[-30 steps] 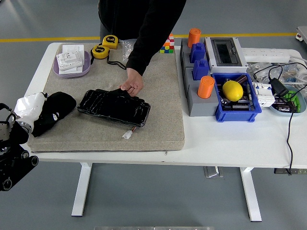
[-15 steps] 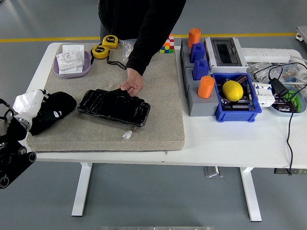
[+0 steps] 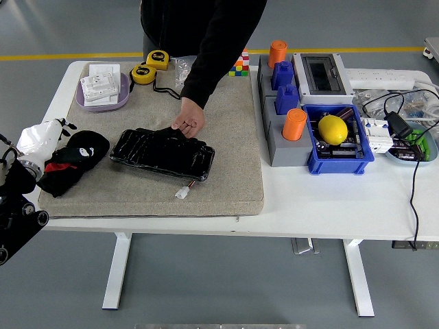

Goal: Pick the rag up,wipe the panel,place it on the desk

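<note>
left hand [image 3: 31, 147] at the worktop's [image 3: 322, 205] left edge, fingers not readable, has risen and moved toward the table's far side | rag [image 3: 72, 161] now looser on the mat [image 3: 233, 164], red showing: wipe looks over, rag set down | panel [image 3: 163, 152] long axis left-right, slightly skewed | person's hand [image 3: 188, 123] steadies its far edge

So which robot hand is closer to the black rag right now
Left. The left hand sits at the table's left edge beside the rag; the right hand is out of view.
</note>
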